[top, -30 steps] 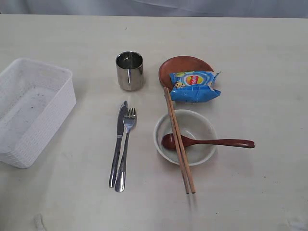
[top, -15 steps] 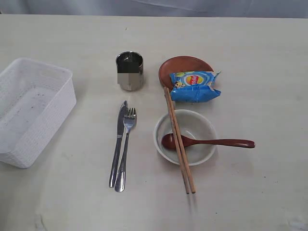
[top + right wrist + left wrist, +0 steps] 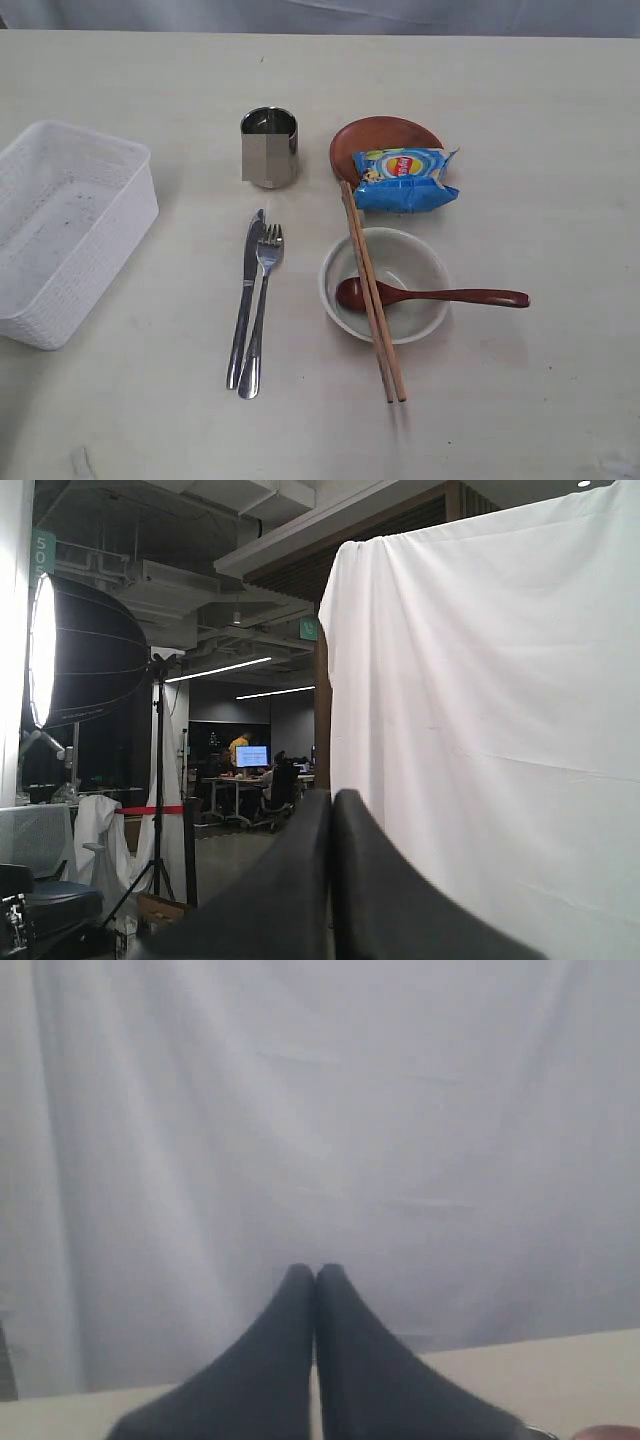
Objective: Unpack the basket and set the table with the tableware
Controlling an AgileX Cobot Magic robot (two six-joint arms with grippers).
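The white basket [image 3: 65,230] stands empty at the left of the table [image 3: 540,150]. A steel cup [image 3: 269,147] stands at the middle back, with the brown plate [image 3: 378,138] to its right. Knife [image 3: 245,295] and fork [image 3: 262,305] lie side by side in front of the cup. The pale bowl [image 3: 395,262] holds the wooden spoon [image 3: 440,296], and chopsticks [image 3: 372,290] lie across its rim. Neither arm shows in the exterior view. My left gripper [image 3: 316,1272] is shut and empty, facing a white curtain. My right gripper [image 3: 331,798] is shut and empty, pointing off the table.
A blue chip bag [image 3: 405,178] lies on the front half of the plate. A white curtain [image 3: 500,730] hangs beyond the table's far edge.
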